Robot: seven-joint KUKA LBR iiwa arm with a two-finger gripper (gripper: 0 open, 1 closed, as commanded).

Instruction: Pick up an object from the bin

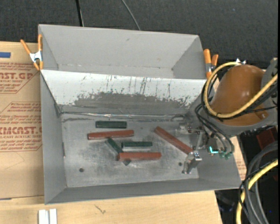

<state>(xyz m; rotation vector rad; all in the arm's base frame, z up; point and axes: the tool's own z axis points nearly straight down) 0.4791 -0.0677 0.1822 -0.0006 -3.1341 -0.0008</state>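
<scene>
bin [116, 50]: grey metal, sloped walls, scuffed floor; six sticks lie flat on the floor, from centre-left to right.
left red stick [110, 135]: long red-brown bar, nearly level, furthest left of the lot.
top green stick [111, 124]: dark green bar, level, just behind the left red stick, w/ a thin gap between them.
short green stick [114, 144]: dark green, tilted; upper end under the left red stick, lower end runs down-right under the low red stick. Touching either or not: can't tell.
mid green stick [136, 144]: dark green, level, centre of floor, just right of the short green stick.
low red stick [141, 156]: red-brown, level, just in front of the mid green stick, short green stick's dark tip pokes out from under it near its left end.
slanted red stick [171, 140]: red-brown, runs from upper left to lower right, apart from the other five, on the right part of the floor.
gripper [190, 164]: low by the floor near the bin's right wall, just beside the lower end of the slanted red stick; contact w/ it can't be told.
grip state: can't tell if apart or together.
task's thing: slanted red stick is nearest the gripper; it lies on the floor.
orange cover [238, 94]: on the arm, above the bin's right rim.
cables [210, 90]: yellow & black, looped round the orange cover.
</scene>
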